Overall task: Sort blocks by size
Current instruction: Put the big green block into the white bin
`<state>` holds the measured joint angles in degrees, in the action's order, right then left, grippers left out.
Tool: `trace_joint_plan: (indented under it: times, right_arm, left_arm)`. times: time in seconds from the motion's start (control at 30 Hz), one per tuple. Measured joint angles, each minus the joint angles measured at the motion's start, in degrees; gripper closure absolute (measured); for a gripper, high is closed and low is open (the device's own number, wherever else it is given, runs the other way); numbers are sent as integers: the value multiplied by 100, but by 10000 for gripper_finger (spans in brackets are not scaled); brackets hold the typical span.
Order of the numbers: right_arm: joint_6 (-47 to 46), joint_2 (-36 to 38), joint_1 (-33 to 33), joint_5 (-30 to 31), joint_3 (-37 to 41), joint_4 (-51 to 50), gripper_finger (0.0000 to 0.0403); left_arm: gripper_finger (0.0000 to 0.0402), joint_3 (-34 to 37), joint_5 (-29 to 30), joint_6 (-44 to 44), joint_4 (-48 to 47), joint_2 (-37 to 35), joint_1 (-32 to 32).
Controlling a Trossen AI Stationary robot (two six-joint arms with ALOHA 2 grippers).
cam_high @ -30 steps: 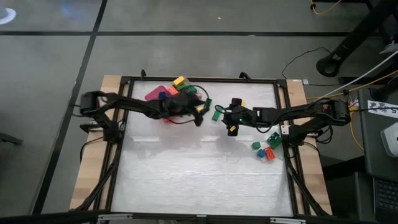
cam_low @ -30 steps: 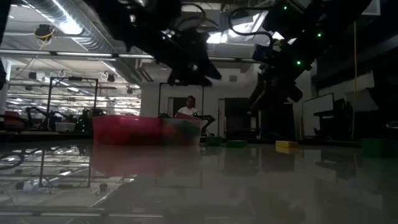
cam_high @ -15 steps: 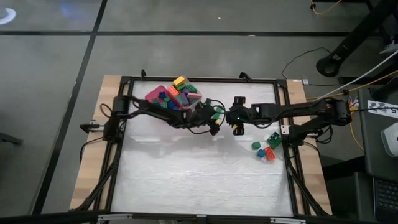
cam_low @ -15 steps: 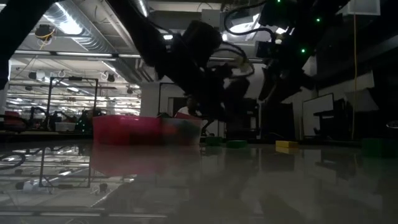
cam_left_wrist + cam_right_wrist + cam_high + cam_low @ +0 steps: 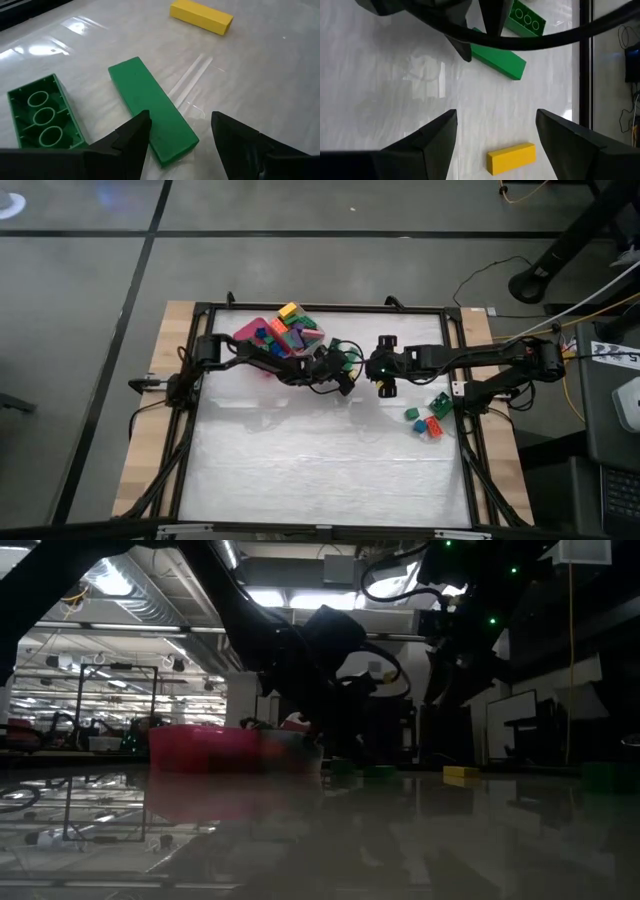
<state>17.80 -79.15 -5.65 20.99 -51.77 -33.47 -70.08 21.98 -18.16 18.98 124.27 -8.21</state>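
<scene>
A long green block (image 5: 150, 107) lies flat on the white table, its studs hidden. Beside it lies a second green block (image 5: 42, 117), hollow underside up. A long yellow block (image 5: 201, 16) lies farther off. My left gripper (image 5: 180, 132) is low over the table near its middle (image 5: 345, 375). It is open, one finger on either side of the long green block's near end; whether it touches the block I cannot tell. My right gripper (image 5: 495, 135) hangs open above the table, to the right of the left one (image 5: 382, 385). It looks down on the yellow block (image 5: 511, 157) and the green blocks (image 5: 497, 57).
A pink tray (image 5: 247, 332) heaped with coloured blocks stands at the far left, behind my left arm. A few loose blocks (image 5: 425, 420) lie near the table's right edge. A black frame (image 5: 190, 430) rims the table. The near half of the table is bare white.
My left gripper has come down, and a little toward the table's right edge. It now sits low at the green blocks, still open. With the arm gone from above it, the heap of blocks in the tray shows.
</scene>
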Motion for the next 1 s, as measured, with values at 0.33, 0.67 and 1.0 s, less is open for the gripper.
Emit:
trace_joint_plan:
  times: [0.33,0.67,1.0]
  right_arm:
    - [0,0,0,-11,0,-20,134]
    - [2,0,0,-17,0,-85,134]
    - [2,-2,0,-22,0,-96,134]
  left_arm:
    - [202,-9,2,48,0,-14,36]
    - [202,-309,-11,183,-55,-28,148]
    - [202,-317,601,-297,-605,-31,129]
